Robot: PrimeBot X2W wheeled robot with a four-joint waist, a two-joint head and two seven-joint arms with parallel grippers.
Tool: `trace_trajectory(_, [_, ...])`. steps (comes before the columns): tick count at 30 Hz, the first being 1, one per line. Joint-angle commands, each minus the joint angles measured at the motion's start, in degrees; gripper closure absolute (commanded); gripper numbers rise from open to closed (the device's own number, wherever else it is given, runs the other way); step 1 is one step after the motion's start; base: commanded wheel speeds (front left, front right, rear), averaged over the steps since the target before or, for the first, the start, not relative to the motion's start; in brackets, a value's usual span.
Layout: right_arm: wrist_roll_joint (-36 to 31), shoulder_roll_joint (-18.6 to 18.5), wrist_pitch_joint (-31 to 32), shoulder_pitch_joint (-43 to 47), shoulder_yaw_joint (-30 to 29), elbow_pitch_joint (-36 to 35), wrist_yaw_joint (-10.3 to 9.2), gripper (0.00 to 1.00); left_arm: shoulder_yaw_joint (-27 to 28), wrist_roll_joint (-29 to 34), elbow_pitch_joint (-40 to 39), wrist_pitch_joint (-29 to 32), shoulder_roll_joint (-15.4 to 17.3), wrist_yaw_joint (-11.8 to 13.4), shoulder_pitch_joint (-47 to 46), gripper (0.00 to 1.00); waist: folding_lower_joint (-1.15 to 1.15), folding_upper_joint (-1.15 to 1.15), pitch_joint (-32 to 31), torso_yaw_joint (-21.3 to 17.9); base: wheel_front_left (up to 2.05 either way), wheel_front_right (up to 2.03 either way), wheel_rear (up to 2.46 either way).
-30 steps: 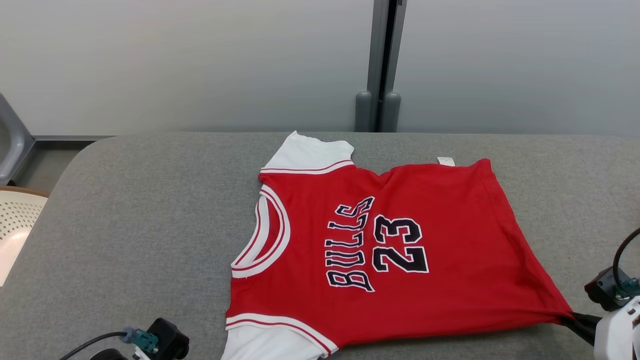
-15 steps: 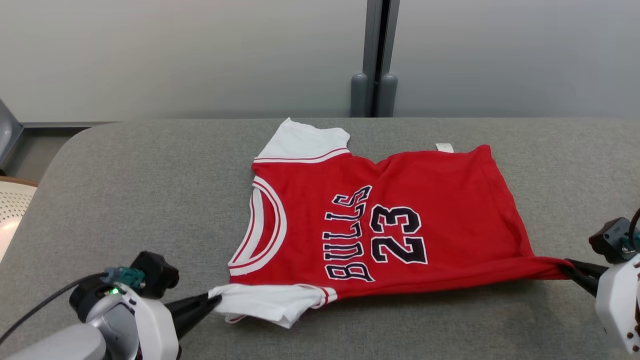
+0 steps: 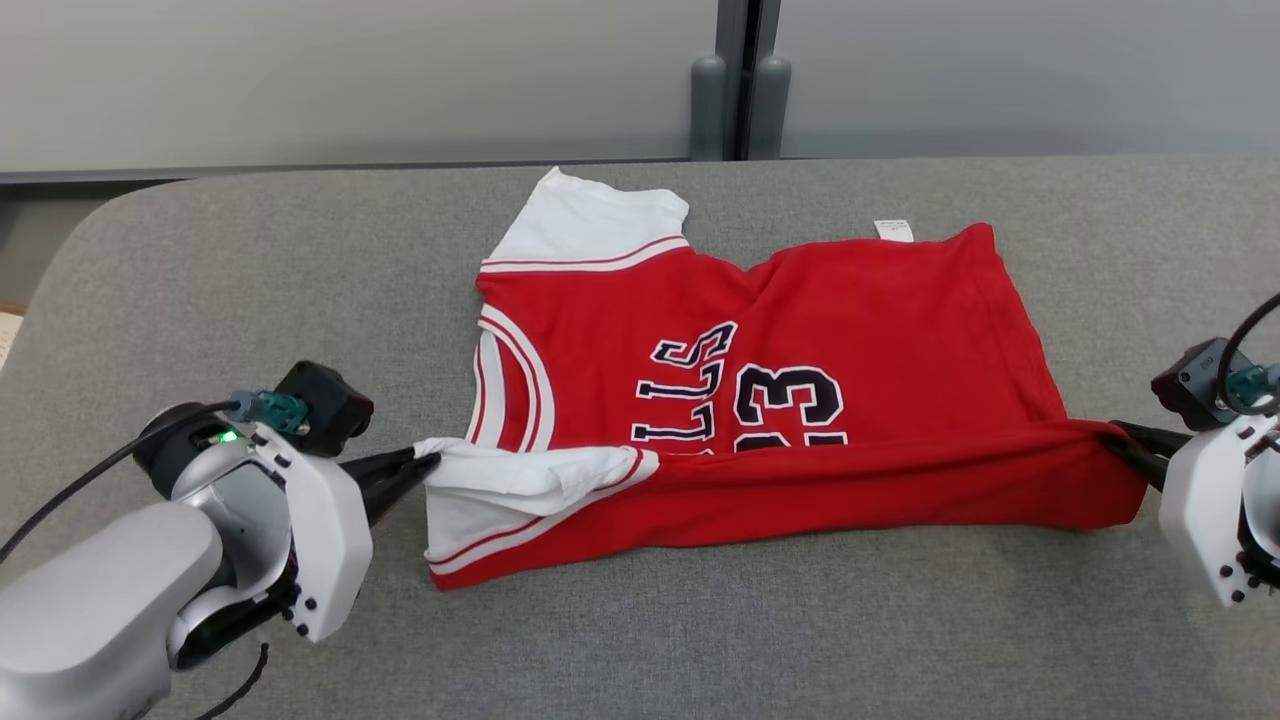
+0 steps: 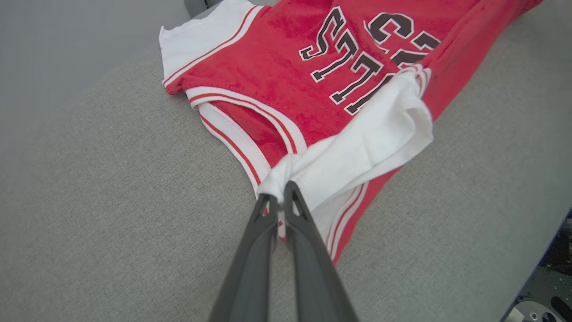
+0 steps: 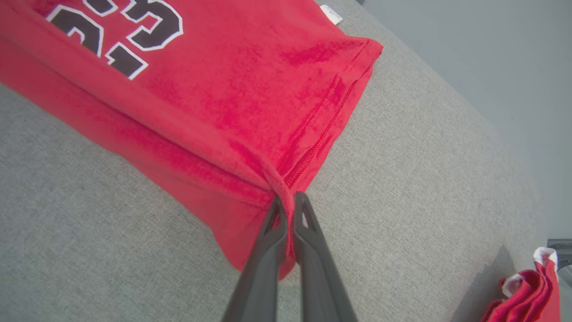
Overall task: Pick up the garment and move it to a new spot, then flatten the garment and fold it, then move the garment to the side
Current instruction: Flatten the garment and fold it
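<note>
**Head view.** Red knit jersey point(image 3: 800, 330) with white sleeves and dark "BULLS 23" lettering lies on a grey fabric-covered table point(image 3: 250, 270), stretched between the two sets of fingers.
- Left gripper point(image 3: 425, 462): fingers together, clamped on the edge of a white sleeve point(image 3: 520, 480) at their tips.
- Right gripper point(image 3: 1115, 435): fingers together, pinching the red hem corner at their tips.
- Between the two sets of tips, the jersey's near edge is doubled over and covers the lower part of the numerals.

**Left wrist view.**
- Fingers are closed on bunched white sleeve cloth.
- The sleeve fans out ahead and to the right of the tips.
- White-and-red trimmed collar point(image 4: 230, 138) sits just beyond and left of the tips, with the lettering farther ahead.

**Right wrist view.**
- Fingers are closed on a red fold at the hem corner.
- The jersey spreads ahead and left of the tips.
- Small white tag point(image 5: 331, 14) sits at the far edge, well beyond the tips.
- Red-and-white cloth bundle point(image 5: 532, 290) lies well right of the fingers. I cannot tell what it rests on.
</note>
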Motion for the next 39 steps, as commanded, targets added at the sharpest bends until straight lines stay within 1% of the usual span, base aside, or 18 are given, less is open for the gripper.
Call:
trace_trajectory(1, [-0.67, 1.01, -0.18, -1.60, 0.54, 1.42, -0.13, 1.00, -0.51, 0.94, 1.89, 0.34, -0.99, -0.38, -2.31, 1.00, 0.00, 0.00, 2.33, -0.21, 0.00, 0.00, 0.00])
trace_trajectory(4, [-0.82, 2.60, -0.56, -3.60, 1.66, 3.25, -0.13, 1.00, -1.70, 0.56, 3.99, 0.68, -2.91, -0.38, -4.76, 1.00, 0.00, 0.00, 3.89, -0.39, 0.00, 0.00, 0.00])
trace_trajectory(11, [-0.89, 4.99, -1.79, -7.38, 3.63, 7.07, -0.13, 1.00, -3.63, 0.28, 7.01, 0.89, -4.58, -0.42, -8.71, 1.00, 0.00, 0.00, 6.59, -1.06, 0.00, 0.00, 0.00])
trace_trajectory(12, [-0.99, 5.49, -2.32, -7.80, 3.83, 7.76, -0.13, 0.52, -3.77, 0.18, 7.44, 0.75, -4.84, -0.43, -9.02, 1.00, 0.00, 0.00, 6.94, -1.15, 0.00, 0.00, 0.00])
trace_trajectory(13, [-0.46, 6.07, -2.74, -8.02, 3.89, 8.49, -0.13, 0.00, -3.95, -0.23, 7.92, 0.80, -5.09, -0.43, -9.26, 1.00, 0.00, 0.00, 7.20, -1.24, 0.00, 0.00, 0.00])
trace_trajectory(14, [-0.13, 6.54, -3.12, -8.33, 3.76, 9.44, -0.13, 0.00, -4.03, -0.39, 8.45, 1.09, -5.17, -0.43, -9.50, 1.00, 0.00, 0.00, 7.46, -1.35, 0.00, 0.00, 0.00])
trace_trajectory(15, [-0.11, 6.95, -3.64, -8.70, 3.75, 10.30, -0.13, 0.00, -4.05, -0.27, 9.06, 0.86, -5.32, -0.42, -9.93, 0.86, 0.00, 0.00, 7.63, -1.41, 0.00, 0.00, 0.00])
trace_trajectory(16, [0.02, 7.61, -4.37, -8.83, 3.75, 11.10, -0.13, 0.00, -4.01, 0.19, 10.04, -0.21, -5.58, -0.42, -10.40, 0.00, 0.00, 0.00, 7.70, -1.46, 0.00, 0.00, 0.00])
trace_trajectory(19, [1.31, 9.42, -6.44, -7.82, 3.21, 13.55, -0.13, 0.00, -3.26, -0.28, 14.49, -4.14, -7.37, -0.44, -10.35, 0.00, 0.00, 0.00, 7.50, -1.57, 0.00, 0.00, 0.00])
trace_trajectory(22, [0.94, 10.82, -10.35, -6.97, 1.62, 17.28, -0.13, 0.00, -2.24, -0.47, 18.41, -7.81, -8.58, -0.36, -10.44, 0.00, 0.00, 0.00, 6.56, -1.45, 0.00, 0.00, 0.00])
trace_trajectory(25, [0.65, 13.59, -16.66, -6.11, -2.28, 21.57, -0.13, 0.00, 0.39, -1.99, 22.10, -13.21, -10.46, 1.44, -9.27, 0.00, 0.00, 0.00, 5.33, -1.36, 0.00, 0.00, 0.00])
trace_trajectory(27, [0.49, 15.42, -21.97, -5.08, -5.47, 24.25, -0.12, 0.00, 3.42, -4.74, 23.60, -17.16, -11.74, 2.61, -7.66, 0.00, 0.00, 0.00, 4.27, -1.27, 0.00, 0.00, 0.00])
trace_trajectory(28, [0.49, 16.43, -24.91, -4.42, -6.95, 25.05, -0.12, 0.00, 5.31, -6.96, 24.01, -19.27, -12.41, 2.58, -6.66, 0.00, 0.00, 0.00, 3.65, -1.18, 0.00, 0.00, 0.00])
trace_trajectory(30, [2.38, 18.80, -28.56, -2.77, -11.21, 26.48, -0.12, 0.00, 9.55, -11.10, 24.37, -22.71, -13.28, 2.12, -4.63, 0.00, 0.00, 0.00, 2.49, -1.05, 0.00, 0.00, 0.00])
trace_trajectory(32, [0.79, 19.85, -30.02, -1.86, -14.28, 26.66, -0.12, 0.00, 12.62, -12.82, 24.13, -24.54, -13.50, 1.86, -3.04, 0.00, 0.00, 0.00, 1.67, -0.83, 0.00, 0.00, 0.00])
trace_trajectory(33, [-0.44, 20.20, -30.28, -1.25, -16.04, 26.58, -0.12, 0.00, 13.94, -12.69, 23.94, -24.98, -13.61, 2.12, -2.11, 0.00, 0.00, 0.00, 1.23, -0.71, 0.00, 0.00, 0.00])
trace_trajectory(35, [-3.46, 21.27, -30.32, 0.66, -22.66, 23.97, -0.12, 0.00, 17.67, -11.61, 22.66, -25.33, -14.18, 2.88, -0.34, 0.00, 0.00, 0.00, 0.47, -0.41, 0.00, 0.00, 0.00])
trace_trajectory(39, [-12.32, 24.08, -30.18, 8.70, -36.65, 16.55, -0.12, 0.00, 29.30, -6.16, 17.78, -25.30, -16.50, 4.81, 6.37, 0.00, 0.00, 0.00, -1.02, 0.44, 0.00, 0.00, 0.00])
